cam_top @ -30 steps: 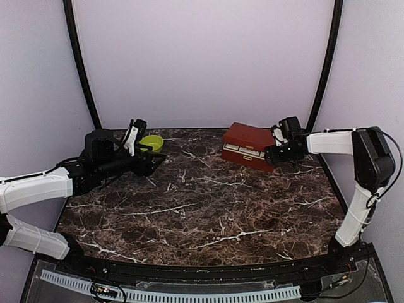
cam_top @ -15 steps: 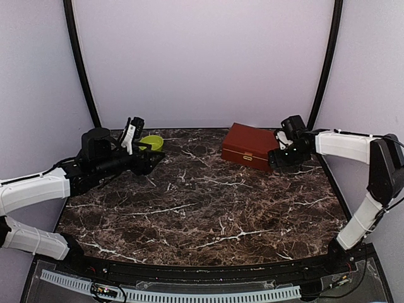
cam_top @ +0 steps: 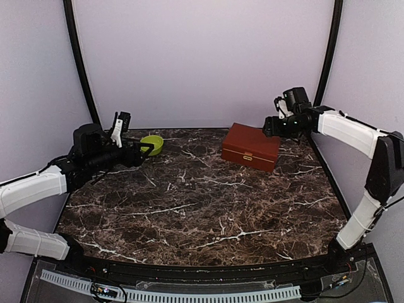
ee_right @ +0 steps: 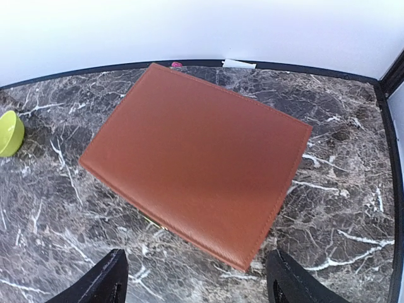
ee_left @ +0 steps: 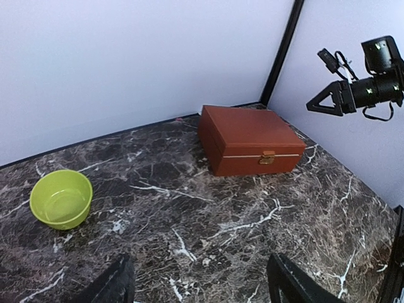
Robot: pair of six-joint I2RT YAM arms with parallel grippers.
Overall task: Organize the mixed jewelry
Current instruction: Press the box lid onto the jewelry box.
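Note:
The mixed jewelry is out of view; nothing silvery shows on the table or in the lime-green bowl [ee_left: 61, 199]. A brown leather box [cam_top: 250, 146] sits shut at the back right, its brass clasp facing front. My right gripper [cam_top: 269, 125] hangs open in the air above the box's back right corner, and the right wrist view looks down on the lid [ee_right: 196, 164]. My left gripper [cam_top: 145, 150] is open just in front of the bowl [cam_top: 151, 144], holding nothing. Its fingers [ee_left: 117, 284] frame bare marble.
The dark marble table [cam_top: 202, 202] ends at black rails and pale walls behind and at both sides. In the left wrist view the box [ee_left: 249, 139] stands right of centre, with my right gripper [ee_left: 328, 101] in the air above it.
The box lid, open a second ago with a pale tray showing, is now shut. My right gripper has risen from the box. My left arm has drawn back to the left.

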